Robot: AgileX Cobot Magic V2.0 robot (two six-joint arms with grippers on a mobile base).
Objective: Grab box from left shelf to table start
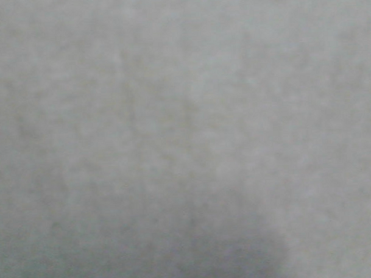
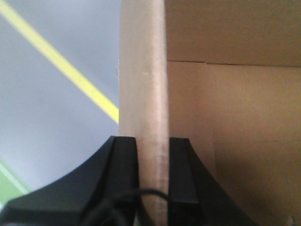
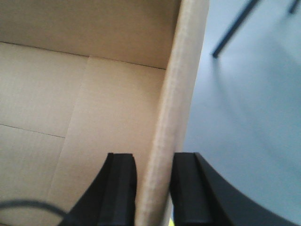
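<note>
The box is an open brown cardboard carton. In the left wrist view its left wall edge (image 2: 143, 94) runs up the middle, with the bare inside (image 2: 235, 117) to the right. My left gripper (image 2: 154, 165) is shut on that wall, one black finger on each side. In the right wrist view the box's right wall edge (image 3: 176, 103) runs up the frame, with the inside (image 3: 84, 103) to the left. My right gripper (image 3: 154, 183) is shut on that wall. The front view shows only a blurred grey surface. The left shelf is out of view.
Grey floor with a yellow stripe (image 2: 61, 61) and a green patch (image 2: 7, 188) lies left of the box. On the right is grey floor with a dark thin leg (image 3: 233, 30) at the top.
</note>
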